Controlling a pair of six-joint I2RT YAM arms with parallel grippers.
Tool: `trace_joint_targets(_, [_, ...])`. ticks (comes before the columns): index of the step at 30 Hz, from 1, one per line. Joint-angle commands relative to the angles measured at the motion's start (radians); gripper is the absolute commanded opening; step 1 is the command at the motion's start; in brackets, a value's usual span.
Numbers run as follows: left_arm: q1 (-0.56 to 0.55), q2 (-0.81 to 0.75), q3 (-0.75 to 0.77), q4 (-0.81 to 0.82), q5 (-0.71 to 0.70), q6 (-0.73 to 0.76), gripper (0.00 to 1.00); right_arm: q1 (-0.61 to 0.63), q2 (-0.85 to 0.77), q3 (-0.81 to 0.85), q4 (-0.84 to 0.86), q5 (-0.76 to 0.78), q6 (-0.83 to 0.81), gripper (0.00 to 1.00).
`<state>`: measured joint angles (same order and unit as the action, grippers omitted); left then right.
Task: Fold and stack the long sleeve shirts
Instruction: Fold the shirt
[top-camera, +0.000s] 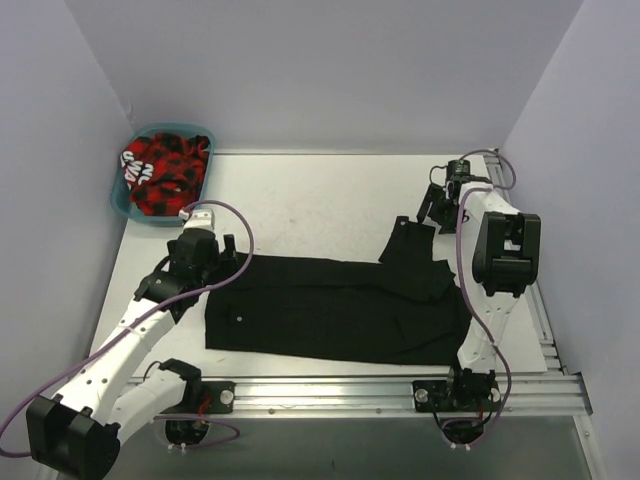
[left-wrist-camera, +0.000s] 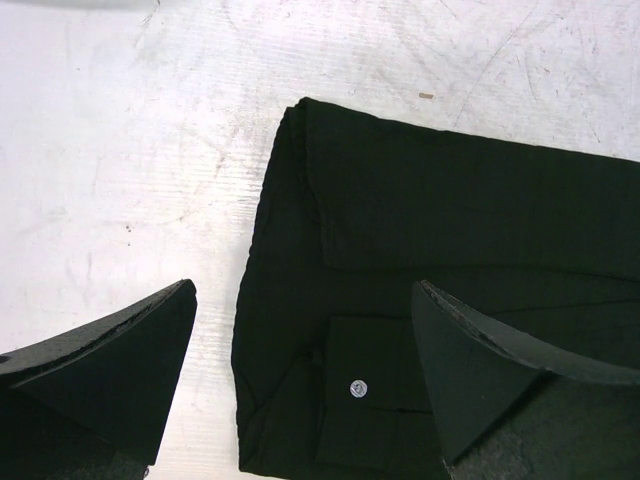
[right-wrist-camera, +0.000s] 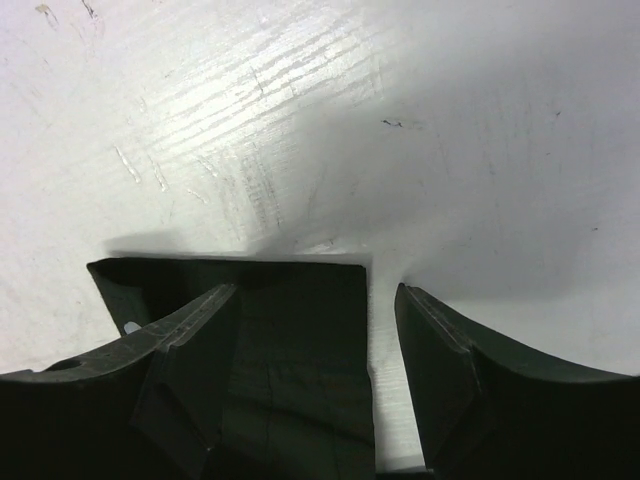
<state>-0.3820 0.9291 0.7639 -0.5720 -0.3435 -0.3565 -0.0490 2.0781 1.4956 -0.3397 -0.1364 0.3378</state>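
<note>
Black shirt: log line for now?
black shirt: flat on table | left jaws: open over its left end | right jaws: open over sleeve end

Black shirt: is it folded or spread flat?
Partly folded: the black shirt lies as a narrow layered band, with one sleeve sticking out.

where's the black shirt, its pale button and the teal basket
black shirt (top-camera: 330, 315): top external view, middle of its body
pale button (left-wrist-camera: 358, 389): left wrist view, centre of the button
teal basket (top-camera: 172, 128): top external view, far rim
</note>
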Motion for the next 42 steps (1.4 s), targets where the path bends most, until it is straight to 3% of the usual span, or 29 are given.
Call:
trace_joint_targets(1, [0.008, -0.021, -0.002, 0.041, -0.014, 0.01, 0.97, 0.021, 0.033, 0.048, -0.114, 0.034, -0.008, 0.61])
trace_joint_targets(10, [0.011, -0.024, -0.003, 0.04, -0.014, 0.008, 0.97, 0.09, 0.083, 0.094, -0.226, 0.133, -0.003, 0.57])
trace_joint_targets(14, [0.012, -0.032, -0.003, 0.038, -0.014, 0.007, 0.97, 0.1, 0.092, 0.112, -0.243, 0.133, -0.014, 0.39])
trace_joint_targets(16, [0.012, -0.035, -0.005, 0.04, -0.015, 0.007, 0.97, 0.097, 0.099, 0.117, -0.243, 0.132, -0.025, 0.26])
trace_joint_targets(17, [0.012, -0.038, -0.005, 0.038, -0.015, 0.007, 0.98, 0.098, 0.097, 0.121, -0.243, 0.133, -0.031, 0.15])
trace_joint_targets(20, [0.012, -0.042, -0.008, 0.04, -0.015, 0.005, 0.97, 0.098, 0.065, 0.13, -0.243, 0.17, -0.048, 0.0])
trace_joint_targets(29, [0.023, -0.041, -0.003, 0.04, -0.005, 0.004, 0.97, 0.11, -0.234, 0.258, -0.289, 0.316, -0.037, 0.0])
trace_joint_targets(33, [0.028, -0.047, -0.006, 0.04, -0.002, -0.001, 0.97, 0.176, -0.332, 0.318, -0.386, 0.386, -0.011, 0.0])
trace_joint_targets(39, [0.035, -0.056, -0.006, 0.04, 0.0, -0.004, 0.98, 0.303, -0.535, 0.187, -0.432, 0.405, 0.072, 0.0])
trace_joint_targets(42, [0.041, -0.061, -0.008, 0.041, -0.002, -0.009, 0.97, 0.45, -0.631, 0.088, -0.429, 0.437, 0.133, 0.0])
